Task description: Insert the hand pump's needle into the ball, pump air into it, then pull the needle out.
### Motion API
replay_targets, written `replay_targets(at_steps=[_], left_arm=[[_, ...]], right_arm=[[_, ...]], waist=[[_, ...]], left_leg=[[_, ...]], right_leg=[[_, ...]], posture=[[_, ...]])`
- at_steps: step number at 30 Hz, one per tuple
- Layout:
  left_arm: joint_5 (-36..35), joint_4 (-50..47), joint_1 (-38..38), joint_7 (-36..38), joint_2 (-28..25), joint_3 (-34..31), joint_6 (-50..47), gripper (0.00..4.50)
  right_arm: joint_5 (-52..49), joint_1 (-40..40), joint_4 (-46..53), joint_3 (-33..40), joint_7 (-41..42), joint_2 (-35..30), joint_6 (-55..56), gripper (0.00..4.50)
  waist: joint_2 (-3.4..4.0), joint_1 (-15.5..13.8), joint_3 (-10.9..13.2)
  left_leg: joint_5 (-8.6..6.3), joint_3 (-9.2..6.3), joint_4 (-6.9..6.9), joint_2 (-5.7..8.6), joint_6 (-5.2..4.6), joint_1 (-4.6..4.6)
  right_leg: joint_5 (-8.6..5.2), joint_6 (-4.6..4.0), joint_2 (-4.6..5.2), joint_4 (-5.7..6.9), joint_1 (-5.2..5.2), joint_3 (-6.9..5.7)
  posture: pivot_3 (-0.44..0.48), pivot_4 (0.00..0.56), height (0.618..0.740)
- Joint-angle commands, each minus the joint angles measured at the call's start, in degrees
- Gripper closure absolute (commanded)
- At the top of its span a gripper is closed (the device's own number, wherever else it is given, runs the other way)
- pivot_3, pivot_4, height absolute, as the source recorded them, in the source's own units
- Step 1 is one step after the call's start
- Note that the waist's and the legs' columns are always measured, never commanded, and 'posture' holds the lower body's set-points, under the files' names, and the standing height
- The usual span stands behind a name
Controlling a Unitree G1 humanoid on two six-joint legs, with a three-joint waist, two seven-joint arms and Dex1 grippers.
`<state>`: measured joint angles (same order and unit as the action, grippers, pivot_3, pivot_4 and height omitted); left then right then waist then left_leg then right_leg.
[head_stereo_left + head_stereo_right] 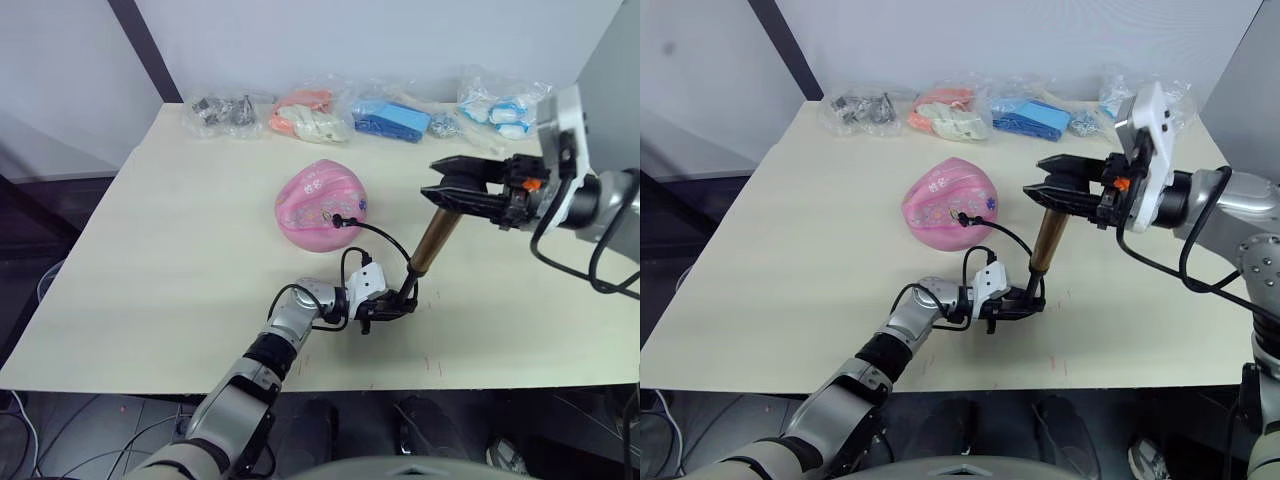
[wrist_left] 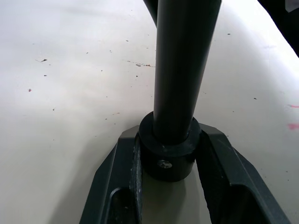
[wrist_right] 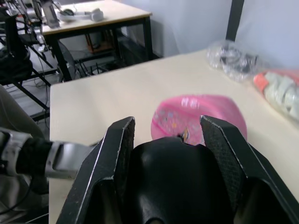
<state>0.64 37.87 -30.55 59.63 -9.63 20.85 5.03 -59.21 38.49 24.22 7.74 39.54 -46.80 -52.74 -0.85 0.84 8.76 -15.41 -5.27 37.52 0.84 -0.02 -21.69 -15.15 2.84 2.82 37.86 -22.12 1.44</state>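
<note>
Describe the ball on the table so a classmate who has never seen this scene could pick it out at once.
Start with the cream table and the row of clear bags along its far edge. Nearer the middle, apart from them, lies the ball, with the hand pump standing to the robot's right. It alone is pink, dented and saggy, printed with small cartoons, with the pump's thin black hose running to it.

Both arms are built of silver-grey metal segments joined by black joints. Black cables are looped beside each wrist. A white housing is carried at each wrist, with a small orange part on the right one. Each gripper, the left gripper [image 1: 392, 308] and the right gripper [image 1: 437, 188], is fitted with two black fingers.
</note>
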Motion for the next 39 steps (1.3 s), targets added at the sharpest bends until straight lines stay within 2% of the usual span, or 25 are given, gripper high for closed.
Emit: replay_targets(at_steps=[1, 6, 12, 17, 24, 29, 35, 39], left_arm=[[2.02, 3.54, 1.44, -0.97, -1.21, 0.49, -1.13, 3.38], [1.78, 4.32, 1.09, -1.18, -0.74, 0.27, -0.14, 3.38], [1.78, 4.93, 0.82, -1.71, 0.15, 0.24, 0.67, 3.38], [1.85, 5.07, 0.65, -1.73, 0.7, 0.12, 0.86, 3.38], [1.44, 4.89, 0.99, -1.48, 1.58, -0.1, 1.02, 3.38], [1.69, 5.55, 0.92, -1.52, 2.13, -0.03, 1.43, 3.38], [1.61, 7.06, 0.09, -1.15, 3.0, -0.58, 2.58, 3.38], [1.81, 8.71, -0.79, -1.21, 4.01, -0.93, 3.26, 3.38]], right_arm=[[-1.64, 2.77, 1.73, 4.16, -1.83, -0.28, 0.65, 2.76], [2.13, -1.89, 4.03, -0.99, -2.01, 1.86, 1.82, 2.76], [14.37, -11.34, 6.47, -11.91, -1.65, 4.19, 7.71, 2.76], [22.58, -17.56, 4.51, -18.35, -1.79, 6.93, 12.38, 2.76], [33.06, -23.25, -0.63, -24.72, -1.12, 8.87, 18.73, 2.76], [32.64, -23.99, 0.05, -22.29, -0.57, 9.99, 19.78, 2.76], [21.3, -16.24, 5.53, -10.76, 1.85, 7.44, 13.3, 2.76], [13.66, -10.36, 7.02, -4.44, 2.54, 4.0, 7.48, 2.76]], waist=[[0.0, -0.03, 0.0], [-0.02, -0.06, -0.02], [-0.07, -0.04, -0.17], [-0.1, -0.03, -0.26], [-0.15, -0.16, -0.36], [-0.17, -0.17, -0.47], [-0.05, -0.44, -0.29], [0.12, -0.68, -0.14]], left_leg=[[0.0, 0.01, 0.0, 0.0, 0.0, -0.02], [0.0, 0.02, 0.0, 0.0, 0.0, -0.03], [0.0, 0.03, 0.0, 0.02, 0.0, 0.15], [0.0, 0.05, -0.03, 0.03, 0.0, 0.58], [0.0, 0.05, -0.06, 0.06, 0.0, 0.6], [0.0, 0.02, -0.1, 0.06, 0.0, 0.71], [0.0, -0.02, -0.1, 0.07, 0.0, 0.58], [0.01, -0.17, 0.04, 0.16, 0.0, 0.0]], right_leg=[[0.0, 0.0, 0.01, 0.01, -0.03, 0.0], [0.0, 0.0, 0.02, 0.01, -0.04, 0.01], [-0.01, 0.02, 0.0, 0.01, 0.12, -0.01], [-0.05, 0.07, 0.0, -0.07, 0.56, 0.0], [-0.04, 0.06, 0.01, -0.11, 0.58, 0.01], [-0.09, 0.14, 0.01, -0.16, 0.69, -0.01], [-0.04, 0.06, 0.06, -0.21, 0.63, -0.02], [0.01, 0.09, 0.14, -0.2, 0.19, -0.17]], posture=[[0.0, 0.15, 0.738], [0.0, 0.15, 0.738], [0.0, 0.15, 0.738], [0.0, 0.15, 0.738], [0.0, 0.15, 0.738], [0.0, 0.15, 0.738], [0.0, 0.15, 0.738], [0.0, 0.15, 0.738]])
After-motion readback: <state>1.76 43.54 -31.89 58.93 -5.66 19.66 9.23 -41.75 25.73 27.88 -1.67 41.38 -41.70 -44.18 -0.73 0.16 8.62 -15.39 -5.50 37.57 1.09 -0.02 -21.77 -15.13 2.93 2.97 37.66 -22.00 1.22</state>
